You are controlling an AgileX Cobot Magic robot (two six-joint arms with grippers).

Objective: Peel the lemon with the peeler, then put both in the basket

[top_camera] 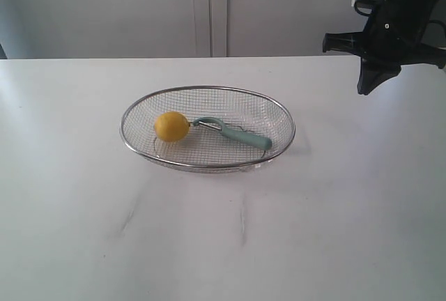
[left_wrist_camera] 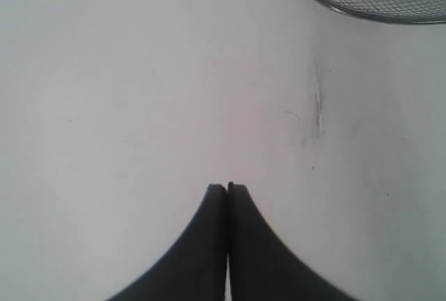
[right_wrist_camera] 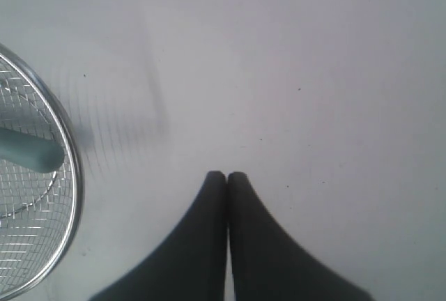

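- Exterior view: we see the lemon (top_camera: 171, 126) and the peeler (top_camera: 240, 134) lying side by side inside the basket (top_camera: 207, 88).
- Left gripper (left_wrist_camera: 228, 187) and right gripper (right_wrist_camera: 227, 175) are both clenched, holding nothing.
- We judge the lemon firm, light and slippery, so grip it across its middle; take the stiff peeler by its handle.

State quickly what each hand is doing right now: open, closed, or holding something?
Left hand: closed, empty.
Right hand: closed, empty.

Shiny wire-mesh basket (top_camera: 280, 114), smooth-skinned lemon (top_camera: 171, 126), matt plastic-handled peeler (top_camera: 240, 134)
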